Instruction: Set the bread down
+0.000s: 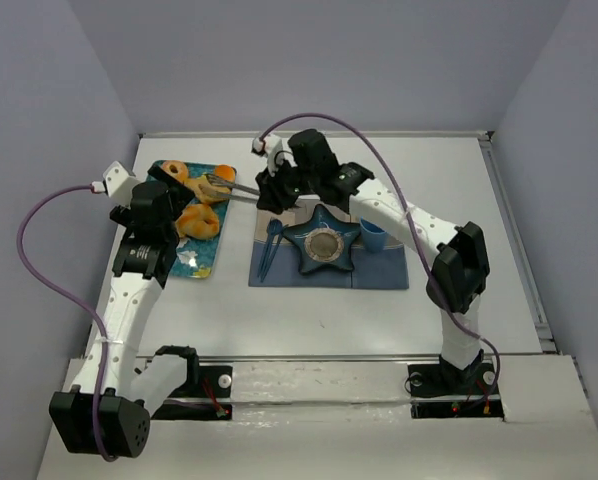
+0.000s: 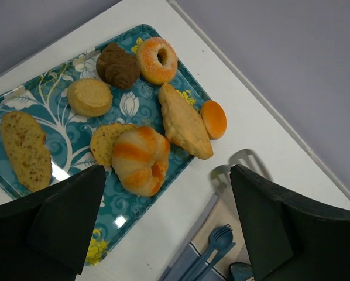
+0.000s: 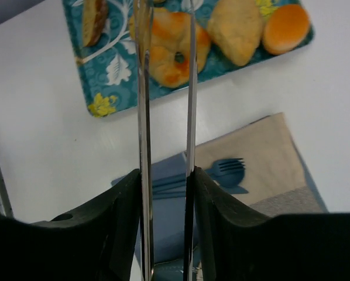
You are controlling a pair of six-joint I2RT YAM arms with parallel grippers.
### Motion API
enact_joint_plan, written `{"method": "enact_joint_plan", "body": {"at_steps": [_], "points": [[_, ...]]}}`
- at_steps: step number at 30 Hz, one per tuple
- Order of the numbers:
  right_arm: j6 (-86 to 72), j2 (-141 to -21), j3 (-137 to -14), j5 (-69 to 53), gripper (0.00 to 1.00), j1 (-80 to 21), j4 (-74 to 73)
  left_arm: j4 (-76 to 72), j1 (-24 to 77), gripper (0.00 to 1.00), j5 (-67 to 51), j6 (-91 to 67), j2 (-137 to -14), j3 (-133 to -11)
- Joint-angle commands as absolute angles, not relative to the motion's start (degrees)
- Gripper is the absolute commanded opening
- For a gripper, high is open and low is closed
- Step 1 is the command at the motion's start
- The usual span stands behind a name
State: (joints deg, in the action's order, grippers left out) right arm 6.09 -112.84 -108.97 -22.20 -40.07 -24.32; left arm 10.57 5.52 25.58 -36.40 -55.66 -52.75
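Status: pick stage, nothing placed yet.

Top cam: bread (image 1: 199, 222) sits on the patterned tray (image 1: 194, 262) among other pastries. The star-shaped plate (image 1: 349, 238) is on the bench (image 1: 309, 330) to the right of the tray, with no bread on it. Right fingers (image 1: 267, 192) are just off the tray's right edge, with the tongs (image 1: 237, 190) pointing in over the tray.

Left wrist cam: bread (image 2: 140, 161) lies by the tray's right edge, touching the long golden pastry (image 2: 184, 123). No tongs on it. Left fingers (image 2: 90, 181) are spread wide above the tray with nothing between them.

Right wrist cam: right fingers clamp both tong arms. The blades stand apart and run over the bread (image 3: 166, 41). Their tips are cut off by the frame, so I can't tell whether they touch it.

My read of what's left: grab, lift, carry (likely to the plate), release.
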Motion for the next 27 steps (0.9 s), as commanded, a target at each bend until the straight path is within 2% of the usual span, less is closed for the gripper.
{"method": "enact_joint_plan", "body": {"at_steps": [1,7,12,27], "points": [[9.7,-110.6,-105.6,-16.0,0.47,-46.2,-23.1,11.2,5.4,0.99,26.8,-39.8,-52.5,-51.7],[10.5,-115.0,-108.7,-11.8,0.55,-50.6,-23.2,11.7,5.4,0.99,25.8,-40.8,-50.0,-50.9],[11.8,-119.4,-112.6,-2.8,0.66,-53.3,-23.9,12.0,5.4,0.99,25.3,-41.0,-49.5,-50.6],[12.7,-128.7,-120.6,-8.5,0.68,-53.8,-27.1,10.9,5.4,0.99,24.9,-40.7,-50.1,-50.1]]}}
